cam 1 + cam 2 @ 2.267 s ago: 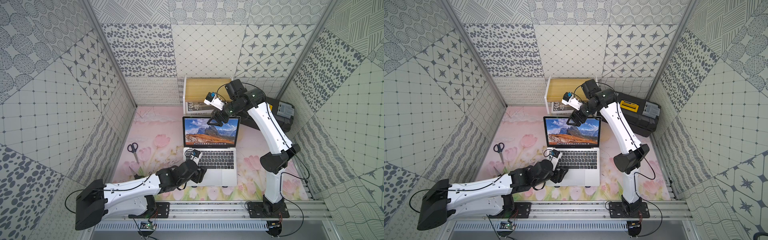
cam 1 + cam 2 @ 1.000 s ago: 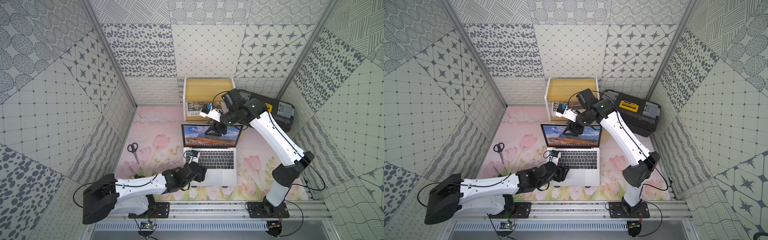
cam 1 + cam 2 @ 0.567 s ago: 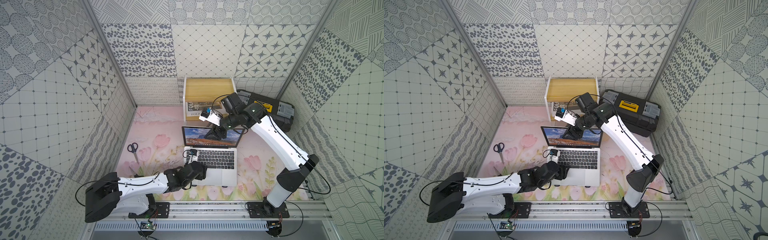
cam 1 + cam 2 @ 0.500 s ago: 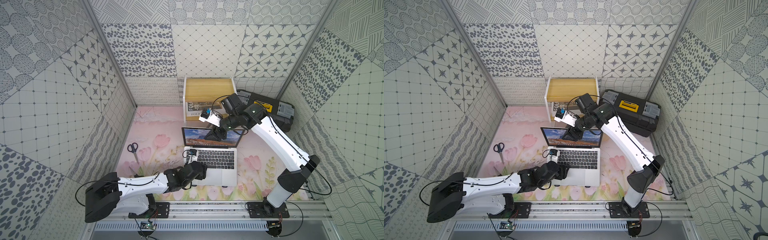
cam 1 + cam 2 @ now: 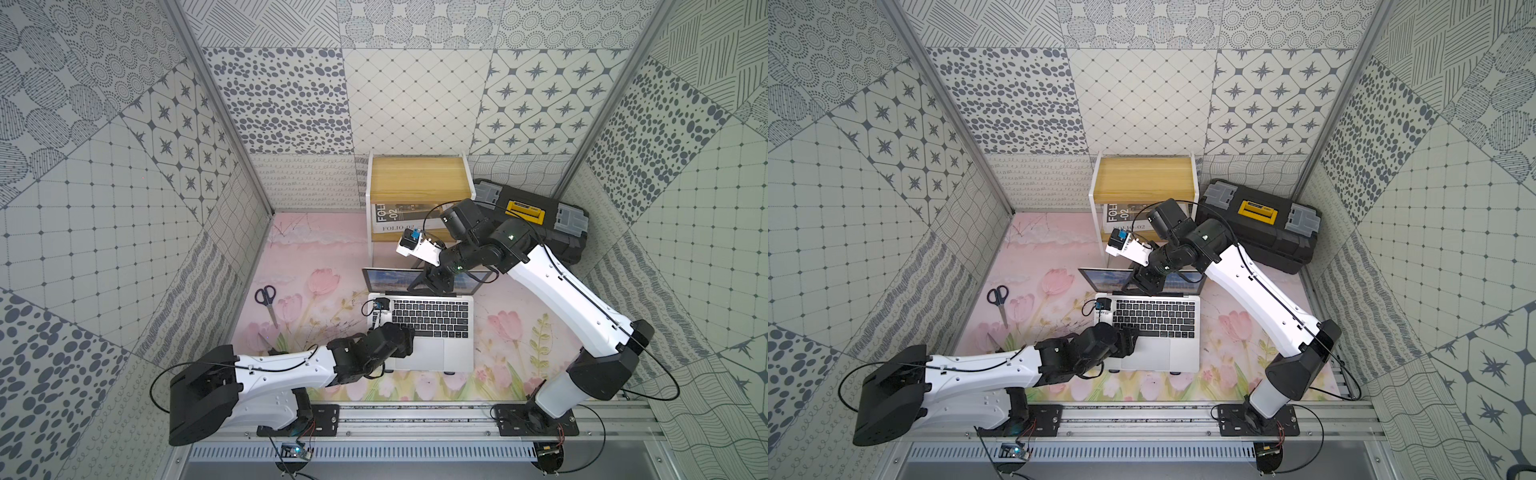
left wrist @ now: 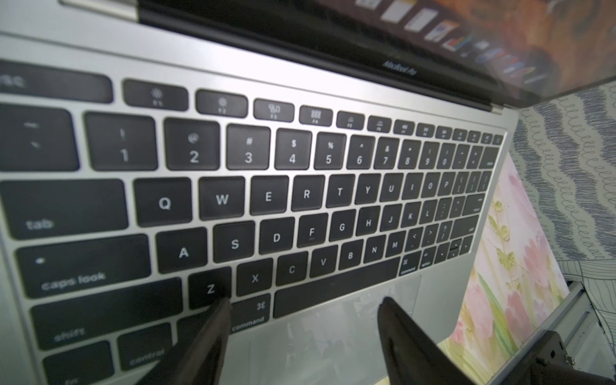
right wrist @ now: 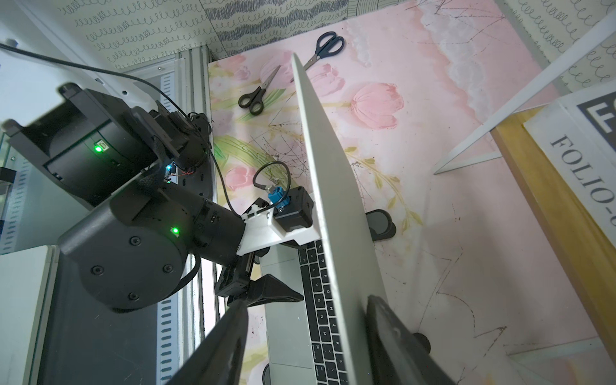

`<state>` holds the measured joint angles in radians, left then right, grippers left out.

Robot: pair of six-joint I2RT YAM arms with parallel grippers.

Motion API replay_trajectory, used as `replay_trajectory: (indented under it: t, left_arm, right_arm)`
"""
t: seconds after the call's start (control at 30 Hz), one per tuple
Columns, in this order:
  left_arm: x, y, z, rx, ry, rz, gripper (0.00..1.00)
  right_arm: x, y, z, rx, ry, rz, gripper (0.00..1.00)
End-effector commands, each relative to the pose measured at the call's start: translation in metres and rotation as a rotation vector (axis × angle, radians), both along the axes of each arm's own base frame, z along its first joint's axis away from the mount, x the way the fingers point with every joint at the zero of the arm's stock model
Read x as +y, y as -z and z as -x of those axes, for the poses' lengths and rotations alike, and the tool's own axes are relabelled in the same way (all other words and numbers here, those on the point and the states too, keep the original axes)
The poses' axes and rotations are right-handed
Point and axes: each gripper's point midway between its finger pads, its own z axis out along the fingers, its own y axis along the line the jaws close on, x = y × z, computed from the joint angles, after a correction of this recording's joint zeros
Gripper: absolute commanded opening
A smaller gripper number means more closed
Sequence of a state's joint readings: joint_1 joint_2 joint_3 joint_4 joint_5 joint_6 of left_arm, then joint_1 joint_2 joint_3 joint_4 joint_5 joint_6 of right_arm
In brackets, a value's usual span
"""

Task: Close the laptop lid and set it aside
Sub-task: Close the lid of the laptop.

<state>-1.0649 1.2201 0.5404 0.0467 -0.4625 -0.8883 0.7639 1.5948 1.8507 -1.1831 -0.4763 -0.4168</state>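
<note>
Right arm [image 5: 561, 291] arched, right gripper [image 7: 306, 300] spread astride tilted flat silver laptop lid [image 7: 333, 200]; left arm [image 5: 282, 370] low, left gripper [image 6: 303, 300] spread over thin silver laptop [image 6: 333, 83].

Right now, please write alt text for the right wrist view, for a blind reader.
A silver laptop lid, seen edge-on, stands between the open right gripper's two fingers. Beyond it, the left gripper reaches over the keyboard. A pink flowered mat lies below.

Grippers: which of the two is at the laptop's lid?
The right gripper: its open jaws straddle the top edge of the lid. The left gripper is open over the keyboard.
</note>
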Motion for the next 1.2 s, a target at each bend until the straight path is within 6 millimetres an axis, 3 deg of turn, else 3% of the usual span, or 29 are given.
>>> replay_trajectory:
  t: [0.0, 0.33, 0.53, 0.7, 0.93, 1.17]
  left_arm:
    - [0.064, 0.049, 0.017, 0.108, -0.103, -0.282, 0.74]
    - [0.073, 0.042, 0.018, 0.093, -0.127, -0.263, 0.76]
    - [0.084, 0.024, 0.017, 0.051, -0.158, -0.247, 0.78]
    - [0.109, -0.009, 0.015, -0.034, -0.230, -0.202, 0.81]
    - [0.167, -0.047, 0.011, -0.077, -0.381, -0.172, 0.82]
    - [0.208, -0.129, -0.007, -0.273, -0.495, -0.165, 0.83]
  right_arm:
    - [-0.002, 0.005, 0.025, 0.085, -0.015, 0.005, 0.61]
    - [0.000, 0.022, 0.048, 0.145, -0.030, 0.015, 0.61]
    - [-0.001, 0.023, 0.046, 0.121, -0.014, 0.009, 0.59]
    - [0.000, 0.023, 0.046, 0.126, -0.012, 0.008, 0.59]
    - [-0.001, 0.022, 0.047, 0.129, -0.011, 0.003, 0.59]
    - [0.001, 0.025, 0.058, 0.150, -0.031, 0.002, 0.61]
